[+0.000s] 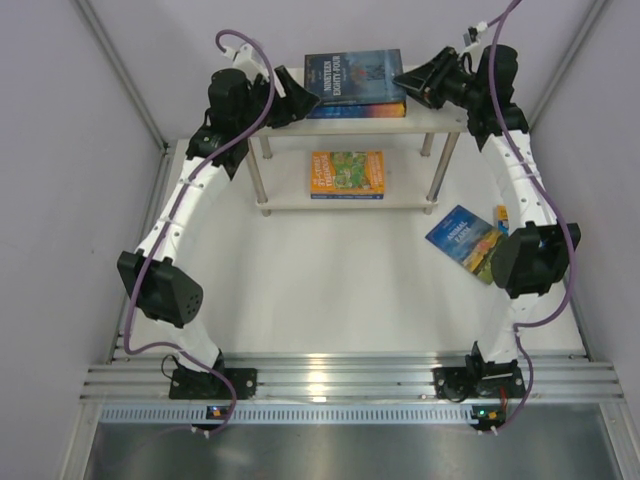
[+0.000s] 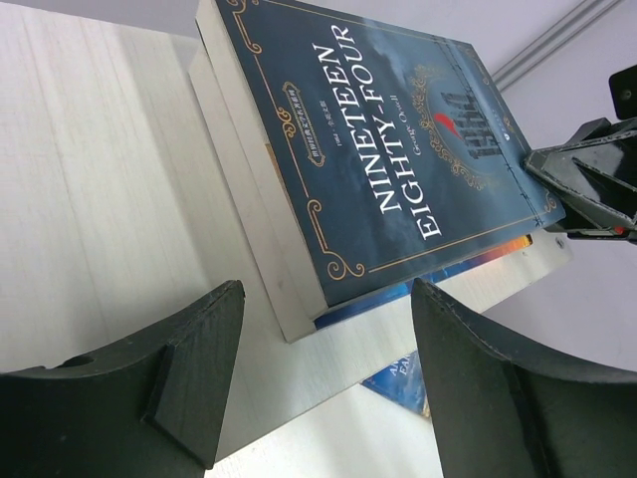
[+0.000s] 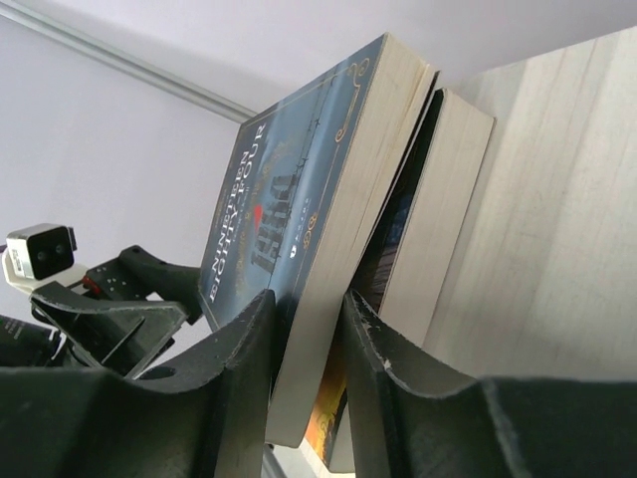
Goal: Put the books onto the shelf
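Observation:
The shelf [image 1: 440, 122] stands at the back of the table. On its top board lies a stack of books with a dark blue "Nineteen Eighty-Four" book [image 1: 355, 75] uppermost. My right gripper [image 3: 311, 304] is shut on that book's [image 3: 299, 169] right edge, one finger on the cover and the other wedged under it, above the book below [image 3: 438, 219]. My left gripper [image 2: 328, 299] stands open at the stack's left end, just short of the blue book [image 2: 388, 149], with nothing between its fingers. A green-and-orange book [image 1: 347, 173] lies on the lower board. A blue-and-sunset book [image 1: 465, 240] lies on the table.
An orange strip of another book [image 1: 501, 217] shows beside the right arm's elbow [image 1: 530, 258]. White enclosure walls close in on both sides. The shelf's silver legs [image 1: 257, 180] stand between the arms and the lower board.

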`<action>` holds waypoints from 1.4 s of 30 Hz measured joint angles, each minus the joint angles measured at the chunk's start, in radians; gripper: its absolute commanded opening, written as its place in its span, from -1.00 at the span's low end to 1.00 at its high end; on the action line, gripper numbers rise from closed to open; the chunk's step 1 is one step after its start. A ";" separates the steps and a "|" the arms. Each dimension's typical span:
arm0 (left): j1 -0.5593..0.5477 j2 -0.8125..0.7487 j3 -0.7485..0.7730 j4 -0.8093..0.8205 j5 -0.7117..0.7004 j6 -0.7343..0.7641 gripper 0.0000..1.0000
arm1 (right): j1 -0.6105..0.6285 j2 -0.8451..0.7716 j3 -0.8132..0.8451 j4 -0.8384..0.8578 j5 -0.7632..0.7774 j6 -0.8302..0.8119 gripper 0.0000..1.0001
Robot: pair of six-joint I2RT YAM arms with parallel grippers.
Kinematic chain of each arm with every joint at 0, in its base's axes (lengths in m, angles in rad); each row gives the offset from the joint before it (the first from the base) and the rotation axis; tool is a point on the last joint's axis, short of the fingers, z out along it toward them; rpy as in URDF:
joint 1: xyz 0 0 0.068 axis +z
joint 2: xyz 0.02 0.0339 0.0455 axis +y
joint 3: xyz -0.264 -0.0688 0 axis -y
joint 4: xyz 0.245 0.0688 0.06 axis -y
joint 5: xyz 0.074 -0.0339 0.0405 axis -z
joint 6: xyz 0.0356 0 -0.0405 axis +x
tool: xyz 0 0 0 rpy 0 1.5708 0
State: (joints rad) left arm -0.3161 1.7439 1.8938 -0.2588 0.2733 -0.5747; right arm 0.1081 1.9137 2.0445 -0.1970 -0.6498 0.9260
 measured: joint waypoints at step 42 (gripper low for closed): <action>0.008 0.000 0.000 0.029 0.014 -0.028 0.46 | -0.021 -0.054 -0.037 -0.035 0.036 -0.037 -0.18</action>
State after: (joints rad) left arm -0.3080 1.7435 1.8938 -0.2302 0.2871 -0.6025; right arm 0.0868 1.8599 2.0071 -0.2325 -0.6136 0.8886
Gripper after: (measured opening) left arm 0.732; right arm 0.428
